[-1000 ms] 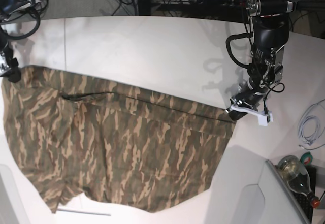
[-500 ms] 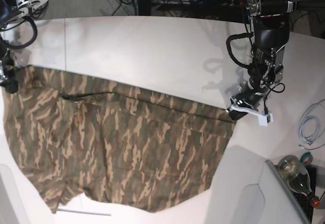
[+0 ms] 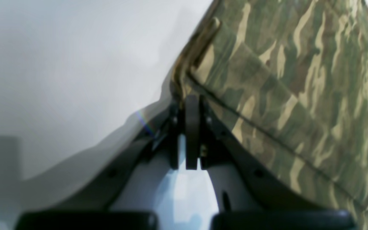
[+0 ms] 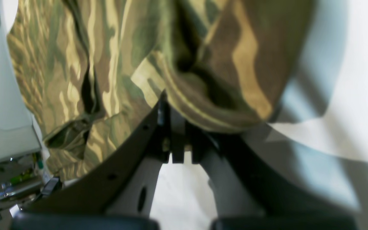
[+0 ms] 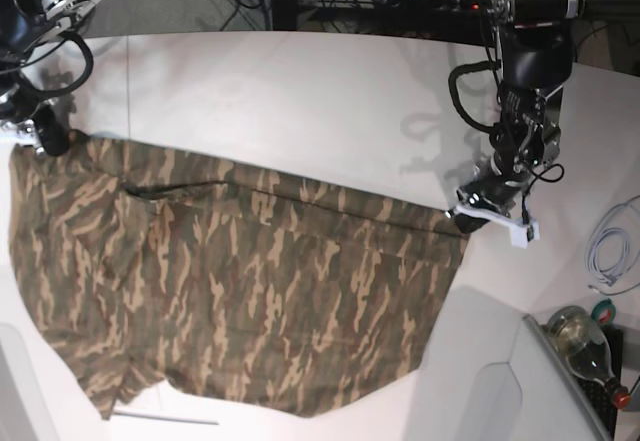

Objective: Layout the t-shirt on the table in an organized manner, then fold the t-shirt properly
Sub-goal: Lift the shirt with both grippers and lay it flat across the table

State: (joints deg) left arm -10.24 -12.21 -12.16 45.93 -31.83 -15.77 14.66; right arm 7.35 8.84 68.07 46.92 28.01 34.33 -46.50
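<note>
With both sets of fingers pinched on cloth, I have the shirt [image 5: 240, 281] at two far corners. My left fingers [image 3: 192, 105] are clamped on a hemmed edge; my right fingers [image 4: 171, 105] are closed on a bunched fold at the opposite corner. Between them the shirt lies spread over the table [image 5: 300, 91], wrinkled but mostly flat. It looks light and limp, so I judge it will sag and drag rather than hold shape; seamed corners are the firmest places to grip.
</note>
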